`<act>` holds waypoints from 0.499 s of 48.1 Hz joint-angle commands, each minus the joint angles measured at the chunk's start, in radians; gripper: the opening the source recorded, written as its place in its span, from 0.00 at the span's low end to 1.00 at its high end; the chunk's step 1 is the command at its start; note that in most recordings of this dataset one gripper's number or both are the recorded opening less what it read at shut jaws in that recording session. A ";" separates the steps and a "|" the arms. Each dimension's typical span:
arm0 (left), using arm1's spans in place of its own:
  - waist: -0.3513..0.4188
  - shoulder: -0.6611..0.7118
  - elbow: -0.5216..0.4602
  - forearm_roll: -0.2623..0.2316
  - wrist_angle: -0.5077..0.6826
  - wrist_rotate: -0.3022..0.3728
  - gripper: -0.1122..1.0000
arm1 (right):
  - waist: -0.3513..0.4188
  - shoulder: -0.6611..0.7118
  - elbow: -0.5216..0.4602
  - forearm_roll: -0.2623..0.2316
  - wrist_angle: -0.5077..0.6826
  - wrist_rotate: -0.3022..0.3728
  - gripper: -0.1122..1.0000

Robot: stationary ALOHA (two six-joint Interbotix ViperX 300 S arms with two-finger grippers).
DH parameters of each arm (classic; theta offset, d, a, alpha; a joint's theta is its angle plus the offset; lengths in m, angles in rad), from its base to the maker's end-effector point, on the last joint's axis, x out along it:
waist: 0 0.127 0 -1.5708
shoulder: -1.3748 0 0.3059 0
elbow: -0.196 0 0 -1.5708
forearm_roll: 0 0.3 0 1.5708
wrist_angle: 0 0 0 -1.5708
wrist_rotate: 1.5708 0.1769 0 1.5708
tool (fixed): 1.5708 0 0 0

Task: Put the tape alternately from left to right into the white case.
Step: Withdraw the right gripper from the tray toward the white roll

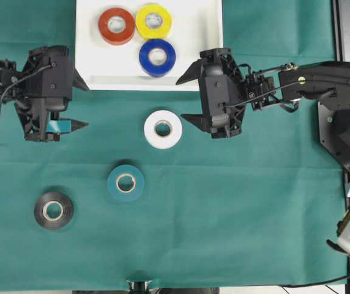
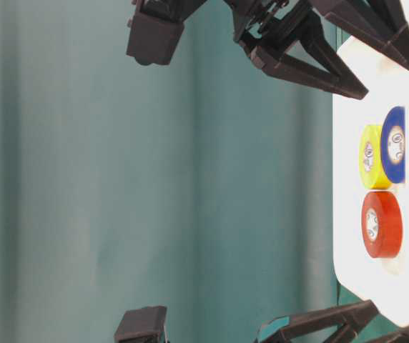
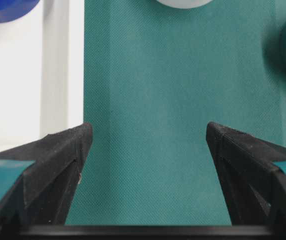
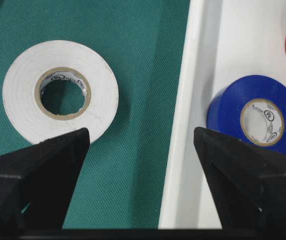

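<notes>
While in the white case (image 1: 89, 55), three rolls; outside, three.

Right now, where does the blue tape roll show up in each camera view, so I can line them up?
Overhead: blue tape roll in the white case, lower right of the three.
Table-level: blue tape roll just right of the yellow roll, far right.
Left wrist: only an edge, top left corner.
Right wrist: right of centre, inside the case.
Shared landmark: the case rim.

Three tape rolls (image 1: 139, 35) in the white case (image 1: 205, 55), three outside.
</notes>
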 commanded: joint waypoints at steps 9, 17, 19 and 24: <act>-0.058 -0.005 -0.052 -0.002 -0.008 -0.003 0.96 | 0.002 -0.023 -0.009 -0.002 -0.003 0.002 0.84; -0.112 0.029 -0.084 -0.002 -0.008 -0.028 0.96 | 0.002 -0.023 -0.006 -0.002 -0.003 0.002 0.84; -0.123 0.040 -0.092 -0.002 -0.008 -0.038 0.96 | 0.002 -0.023 -0.006 -0.002 -0.005 0.002 0.84; -0.150 0.074 -0.118 -0.002 -0.006 -0.078 0.96 | 0.002 -0.023 -0.005 -0.002 -0.003 0.002 0.84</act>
